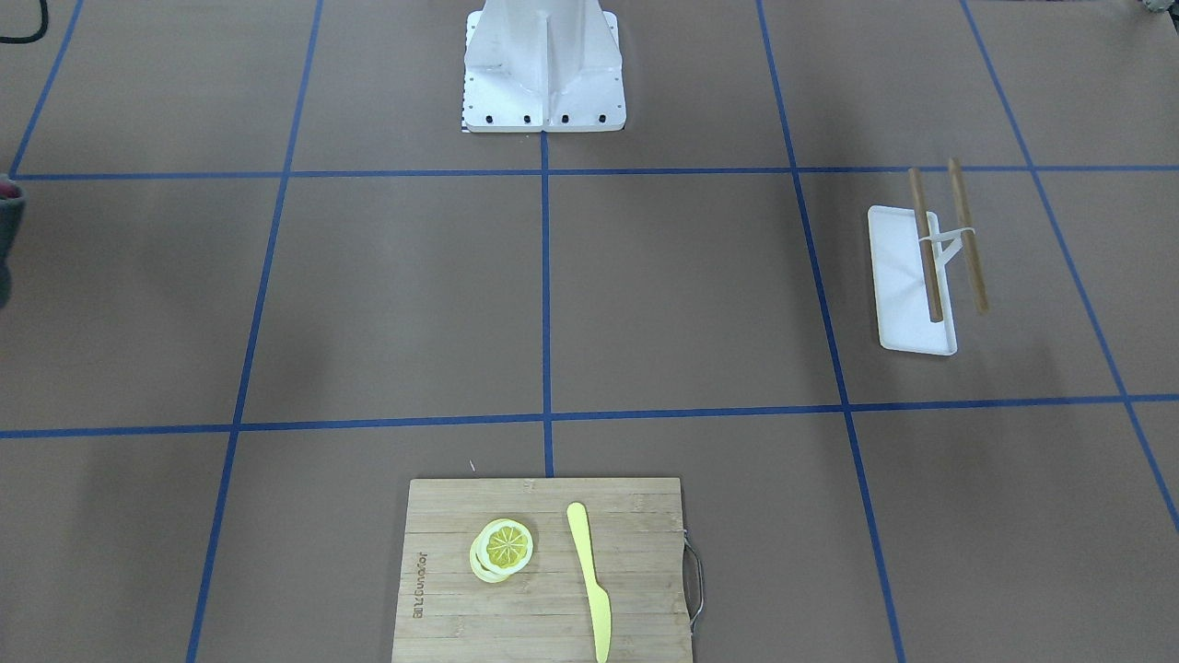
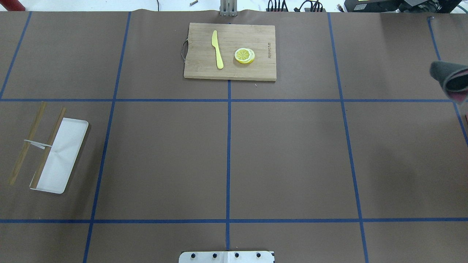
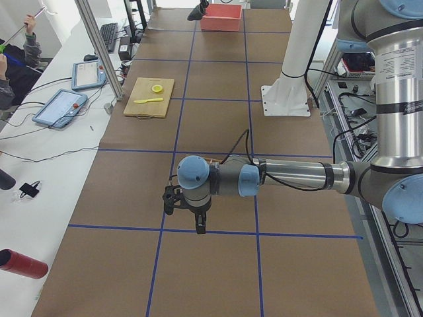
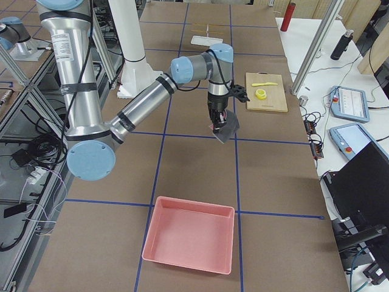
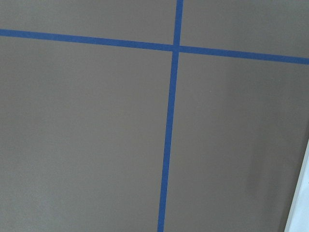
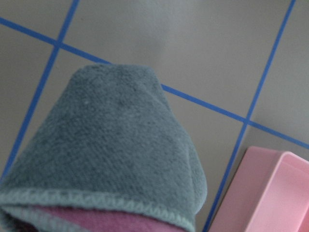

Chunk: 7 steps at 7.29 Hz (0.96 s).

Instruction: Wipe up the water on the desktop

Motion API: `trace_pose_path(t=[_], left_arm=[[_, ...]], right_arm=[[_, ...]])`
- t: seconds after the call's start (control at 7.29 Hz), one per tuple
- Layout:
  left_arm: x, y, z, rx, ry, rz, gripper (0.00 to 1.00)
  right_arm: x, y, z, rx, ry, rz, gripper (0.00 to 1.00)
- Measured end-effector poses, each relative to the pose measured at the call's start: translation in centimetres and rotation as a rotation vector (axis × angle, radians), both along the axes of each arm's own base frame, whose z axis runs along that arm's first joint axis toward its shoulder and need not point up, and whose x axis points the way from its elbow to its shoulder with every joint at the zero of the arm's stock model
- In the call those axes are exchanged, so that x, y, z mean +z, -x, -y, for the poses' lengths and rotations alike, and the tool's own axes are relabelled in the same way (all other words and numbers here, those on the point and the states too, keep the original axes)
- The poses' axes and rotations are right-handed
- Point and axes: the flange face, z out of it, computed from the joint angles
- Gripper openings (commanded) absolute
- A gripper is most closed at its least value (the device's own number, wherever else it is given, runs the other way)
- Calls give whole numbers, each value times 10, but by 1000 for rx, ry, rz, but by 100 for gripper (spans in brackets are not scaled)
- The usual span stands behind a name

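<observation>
L gripper [image 3: 186, 220] hung low over the desktop [image 5: 87, 135], a tape cross right below it; jaws apart or together, couldn't tell. R gripper [image 4: 219, 123] was clamped on a grey cloth [image 6: 106, 145], held clear above desktop, w/ pink bin [image 6: 275, 193] below, beside it.

White side bench [image 3: 26, 221], probably aluminium posts [image 3: 100, 46].
</observation>
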Motion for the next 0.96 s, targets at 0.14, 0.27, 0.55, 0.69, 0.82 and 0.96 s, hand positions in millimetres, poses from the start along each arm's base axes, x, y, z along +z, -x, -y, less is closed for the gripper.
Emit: trace_pose_path(t=[0.14,0.27,0.55,0.69,0.82,0.96], left_arm=[[-1,0,0,1,-2,0,99],[-1,0,1,1,-3,0,99],[-3,-1,2,2,-7,0,99],[-3,-1,3,2,-9,-1,99],[-4,-1,4,2,-9,-1,99],[-4,-1,4,3,-10,-1,99]], right_arm=[[33,-39,-23,-40,13,-13,0],[66,-73,-50,-80,33,-19,0],[127,-112,-101,-100,67,-15,0],[166,-122,-121,-85,57,-8,0],[210,-127,-134,-73,34,4,0],[252,-130,-142,-71,8,20,0]])
